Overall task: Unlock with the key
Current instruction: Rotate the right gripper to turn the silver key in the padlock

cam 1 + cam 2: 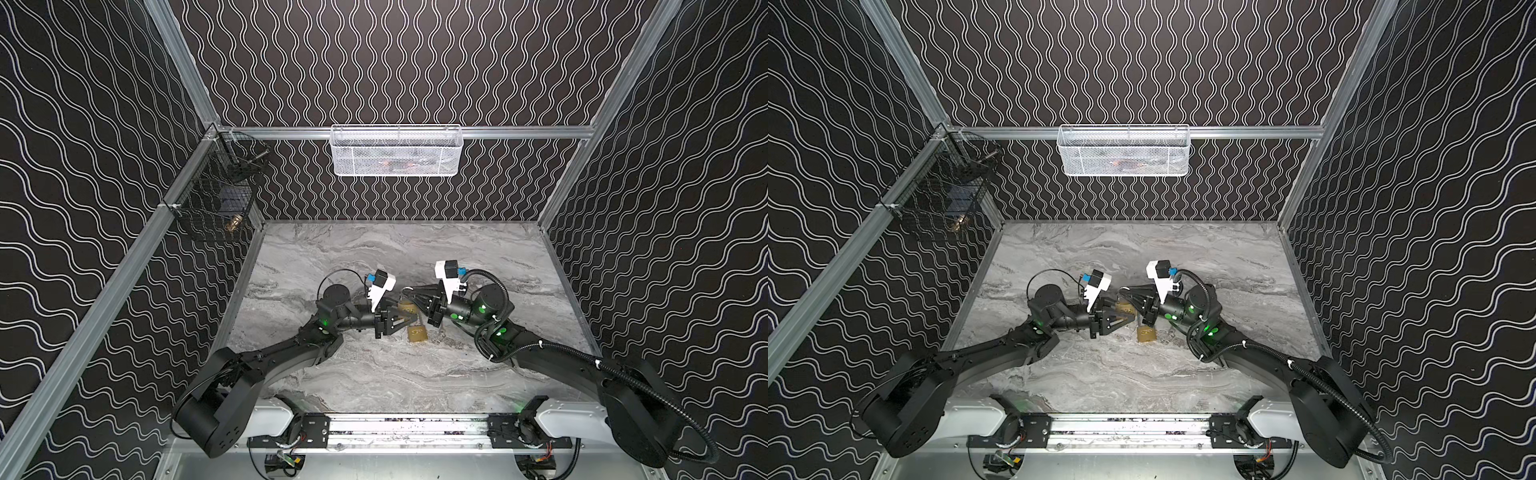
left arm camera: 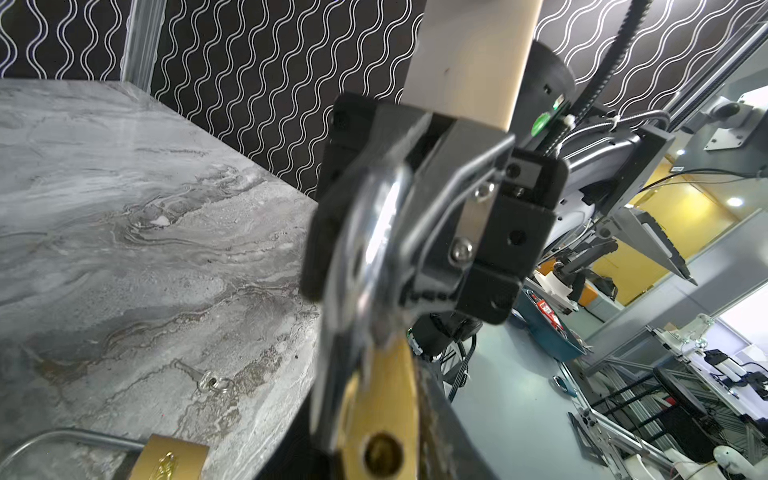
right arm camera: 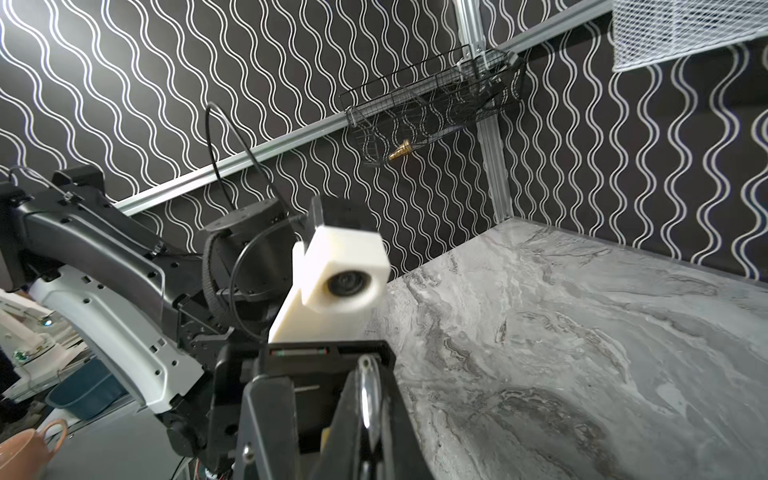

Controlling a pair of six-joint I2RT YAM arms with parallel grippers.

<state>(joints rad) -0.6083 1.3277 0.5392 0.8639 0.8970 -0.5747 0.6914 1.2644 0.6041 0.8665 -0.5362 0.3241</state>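
Brass was seen in the body of a padlock point(image 1: 406, 308) that was held up off the grey marbled counter point(image 1: 374, 257), near its middle, between the two arms. Its chrome loop point(image 3: 368, 397) was clamped in the right pincer point(image 1: 410, 296), whose jaws were shut tight on the bar. This was shown close up in the right wrist view and, from the opposite side, in the left wrist view. The brass body was turned so that the empty hole for its loop's free end faced the left wrist camera.

The left pincer point(image 1: 409, 321) was set at the body of the padlock, with one dark finger point(image 2: 440, 419) just beside the brass. Whether the body was gripped or the jaws stood slightly off it could not be told.

The key point(image 2: 208, 381), small and silver with a hole in its head, was laid flat on the counter, apart from both pincers. A second padlock point(image 1: 417, 333), also brass, was laid flat on the counter just in front of the held one in both top views, and the key was seen near it in the left wrist view.

A white mesh basket point(image 1: 395, 151) was hung on the rail of the back wall, and a black wire basket point(image 1: 216, 199) was hung on the left wall.
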